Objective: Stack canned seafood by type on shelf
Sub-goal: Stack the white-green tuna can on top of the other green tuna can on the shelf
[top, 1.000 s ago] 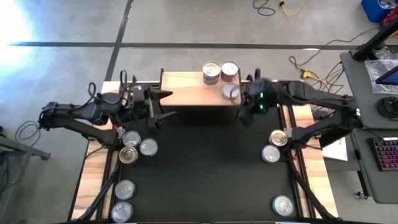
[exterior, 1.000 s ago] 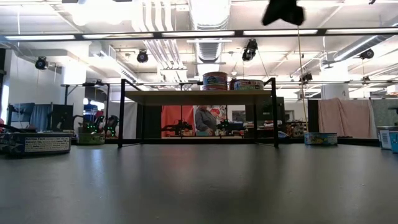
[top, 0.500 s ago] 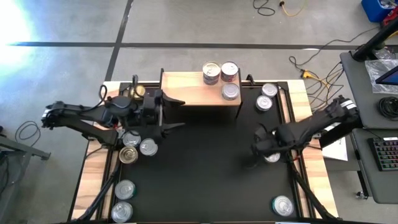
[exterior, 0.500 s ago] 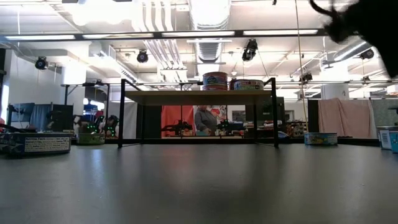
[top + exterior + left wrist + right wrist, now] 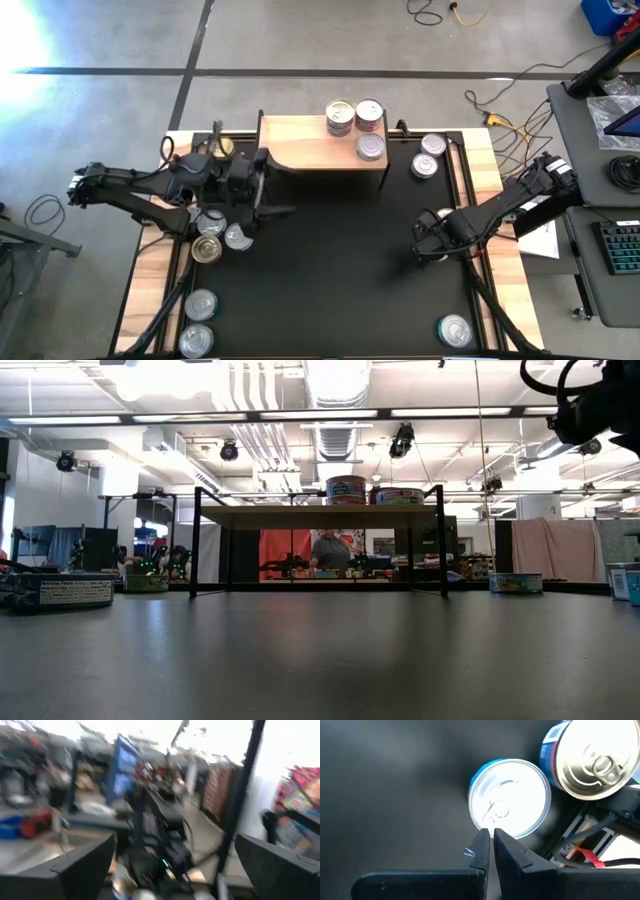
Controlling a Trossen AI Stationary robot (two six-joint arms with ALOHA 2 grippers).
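Right gripper (image 5: 491,836) over the right side of the black mat (image 5: 340,270), its two fingers pressed together with nothing between them, tips poised just above the near rim of a silver-lidded can (image 5: 510,798) with a blue side; a gold-lidded can (image 5: 592,761) with a blue label stands just beside it, near the mat's right edge. In the high view this gripper (image 5: 424,246) hides most of both cans. Left gripper (image 5: 262,195) at the left of the mat, just in front of the shelf's left end, fingers spread wide and holding nothing; its wrist picture is motion-blurred. Shelf (image 5: 305,142), a light-wood board on thin black legs, at the far middle of the table; three cans on its right end: a gold-lidded can (image 5: 340,112), a red-sided can (image 5: 369,113) beside it, and a silver-lidded can (image 5: 371,148) in front. Loose cans: a cluster of three (image 5: 220,236) below the left gripper, two (image 5: 199,320) at the near left corner, two (image 5: 428,155) right of the shelf, one (image 5: 455,329) at the near right. In the low view a person (image 5: 325,550) shows in the room behind the shelf
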